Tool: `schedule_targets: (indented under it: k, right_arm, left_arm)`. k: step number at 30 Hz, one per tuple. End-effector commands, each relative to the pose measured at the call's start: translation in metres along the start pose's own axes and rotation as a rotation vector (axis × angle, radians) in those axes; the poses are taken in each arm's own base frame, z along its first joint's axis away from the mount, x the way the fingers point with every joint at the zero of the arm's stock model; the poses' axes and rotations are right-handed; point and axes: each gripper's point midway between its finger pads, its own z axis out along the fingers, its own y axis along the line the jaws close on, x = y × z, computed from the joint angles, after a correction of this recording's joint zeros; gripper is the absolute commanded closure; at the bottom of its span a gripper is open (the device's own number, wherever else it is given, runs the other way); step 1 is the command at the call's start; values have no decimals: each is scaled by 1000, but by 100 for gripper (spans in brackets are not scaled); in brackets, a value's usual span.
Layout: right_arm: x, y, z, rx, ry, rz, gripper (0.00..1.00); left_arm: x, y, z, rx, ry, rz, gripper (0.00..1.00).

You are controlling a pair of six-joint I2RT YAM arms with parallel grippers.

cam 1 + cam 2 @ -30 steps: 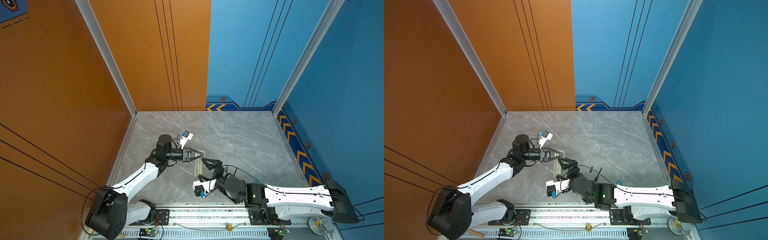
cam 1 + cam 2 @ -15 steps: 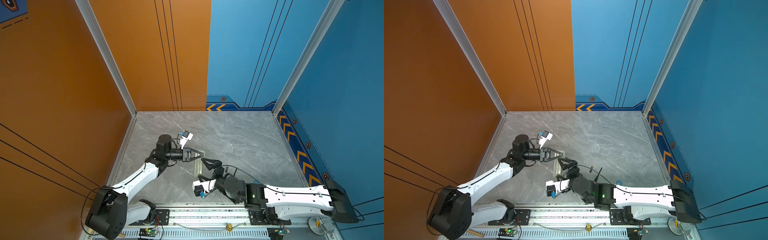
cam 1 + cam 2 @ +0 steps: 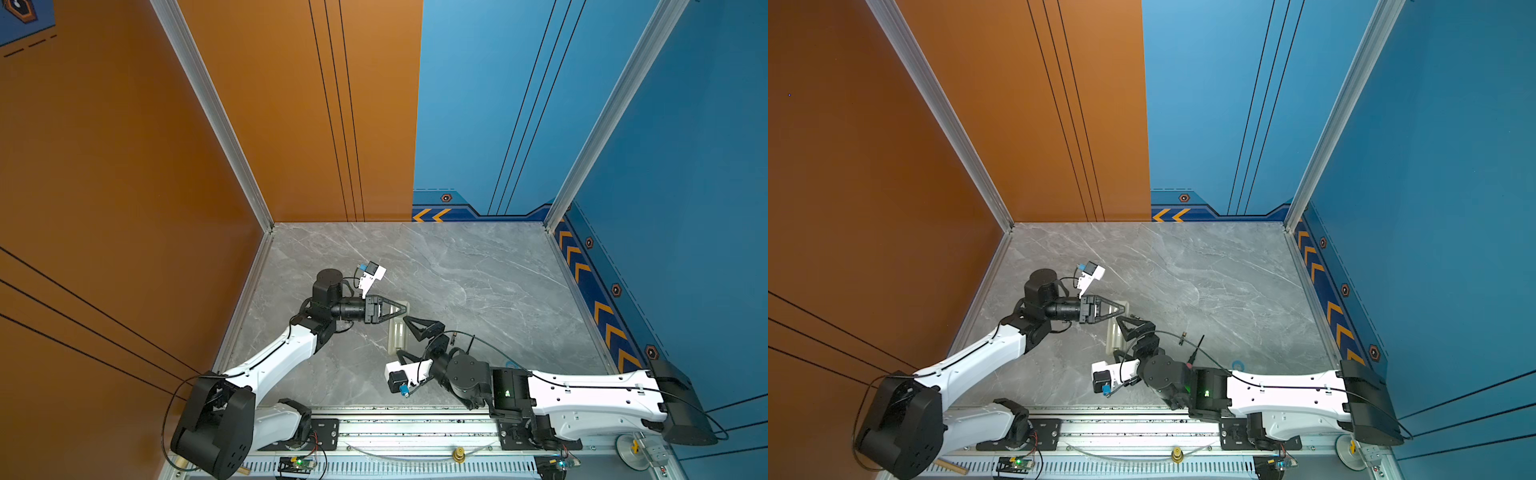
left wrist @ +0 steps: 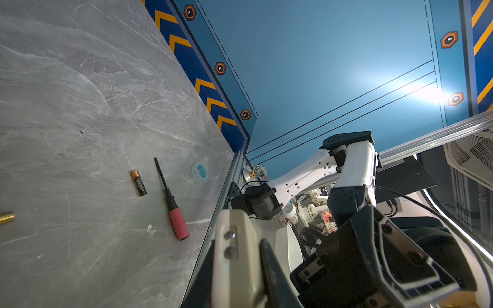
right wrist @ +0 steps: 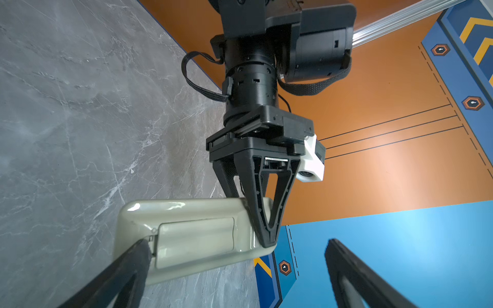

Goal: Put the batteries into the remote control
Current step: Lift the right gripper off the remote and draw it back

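The remote control (image 5: 192,234) is held in the air above the counter (image 3: 478,282), near centre-left, its far end pinched by the left gripper (image 5: 266,234), battery cover apparently unopened. The right gripper (image 5: 237,266), jaws spread, has one fingertip (image 5: 141,250) at the cover's latch. One battery (image 4: 138,183) lies beside the screwdriver (image 4: 170,202), not yet loaded; most work remains.

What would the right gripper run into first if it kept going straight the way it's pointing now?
Probably the remote control: one open finger of the right gripper already sits at its battery cover edge. Beyond stands the left gripper, shut on the remote's end.
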Motion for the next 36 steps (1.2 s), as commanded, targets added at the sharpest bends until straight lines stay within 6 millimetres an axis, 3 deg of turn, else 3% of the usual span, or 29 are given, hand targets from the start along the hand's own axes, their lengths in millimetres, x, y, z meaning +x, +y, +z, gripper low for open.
schedule_targets:
  k: [1, 6, 9, 20, 28, 36]
  right_arm:
    - [-1, -4, -3, 26, 1, 15, 0]
    - [-3, -9, -7, 42, -14, 30, 0]
    - [-7, -21, -16, 68, -46, 86, 0]
    - [-4, -93, -61, 152, -151, 432, 0]
    - [19, -123, -68, 196, -96, 619, 0]
    - [53, -135, -60, 206, 24, 795, 0]
  left_arm:
    - [3, -4, -3, 18, 13, 3, 100]
    - [1, -2, -5, 11, 4, 2, 100]
    - [-1, 0, -8, -4, -11, 4, 100]
    - [-6, 16, -19, -133, -57, 21, 100]
    - [-10, 24, -26, -216, -79, 37, 100]
    - [-13, 33, -36, -294, -107, 35, 100]
